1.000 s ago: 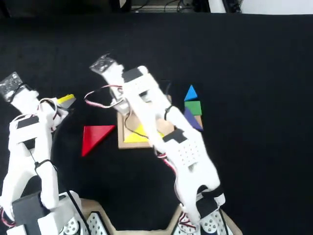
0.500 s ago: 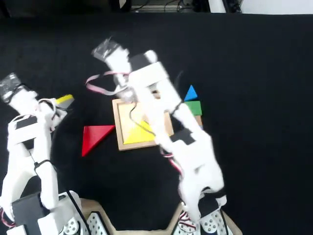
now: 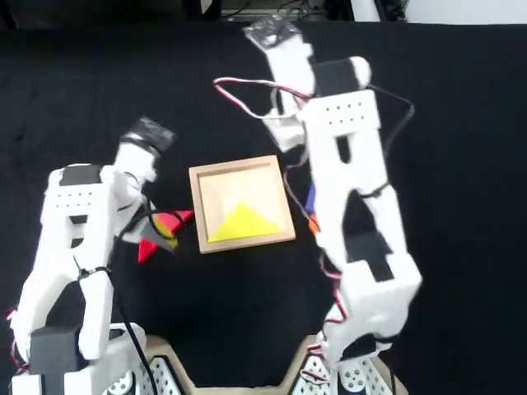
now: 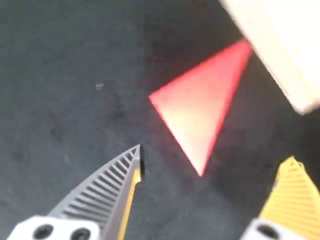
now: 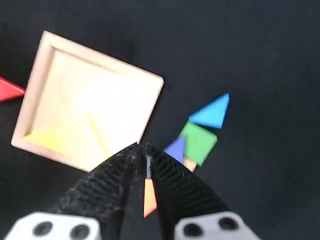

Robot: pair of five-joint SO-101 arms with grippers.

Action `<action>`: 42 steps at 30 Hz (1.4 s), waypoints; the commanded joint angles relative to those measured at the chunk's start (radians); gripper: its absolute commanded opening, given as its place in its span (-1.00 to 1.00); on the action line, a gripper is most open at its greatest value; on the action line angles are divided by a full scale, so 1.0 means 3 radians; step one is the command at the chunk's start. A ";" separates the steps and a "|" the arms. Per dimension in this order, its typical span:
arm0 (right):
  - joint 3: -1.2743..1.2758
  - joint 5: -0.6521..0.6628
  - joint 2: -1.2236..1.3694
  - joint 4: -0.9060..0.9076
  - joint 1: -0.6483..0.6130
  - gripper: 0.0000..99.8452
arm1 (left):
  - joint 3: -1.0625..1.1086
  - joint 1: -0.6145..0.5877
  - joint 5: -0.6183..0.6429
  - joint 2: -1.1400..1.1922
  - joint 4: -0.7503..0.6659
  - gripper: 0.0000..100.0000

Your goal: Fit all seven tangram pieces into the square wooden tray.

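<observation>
Plainly, the job is barely begun. From above, the square wooden tray (image 3: 235,164) holds just the yellow triangle (image 3: 241,222). The red triangle (image 3: 175,219) lies on the bench (image 3: 445,123) just left of it. At the left wrist, the left end effector (image 4: 214,154) hangs released over that red piece. At the right wrist, the right end effector (image 5: 142,146) is clenched on nothing, with the blue triangle (image 5: 212,112), green square (image 5: 199,142) and orange piece (image 5: 149,197) waiting right of the tray.
</observation>
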 commanded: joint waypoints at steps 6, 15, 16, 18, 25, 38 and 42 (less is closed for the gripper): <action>0.2120 -0.0051 -0.1598 -0.0869 0.0097 -0.98 | -0.0212 0.0115 -0.1059 -0.0015 -0.0292 -0.18; 0.4319 -0.0061 -0.2371 -0.2639 0.0107 -0.98 | -0.0540 0.0274 -0.1130 0.0900 -0.0435 -0.19; 0.4319 -0.0061 -0.2335 -0.2660 0.0107 -0.98 | -0.0565 0.0279 -0.1130 0.0982 -0.0460 -0.19; 0.4289 -0.0066 -0.2238 -0.2675 0.0107 -0.98 | -0.0616 0.0274 -0.1130 0.1110 -0.0481 -0.19; 0.4217 -0.0066 -0.1828 -0.2793 0.0107 -0.98 | -0.0698 0.0192 -0.1130 0.1289 -0.0460 -0.19; 0.4181 -0.0061 -0.1721 -0.2798 0.0107 -0.98 | -0.0550 0.0125 -0.1038 0.1320 -0.0670 -0.19; 0.4186 -0.0061 -0.1716 -0.2798 0.0107 -0.98 | -0.0534 0.0074 -0.1054 0.1320 -0.0670 -0.19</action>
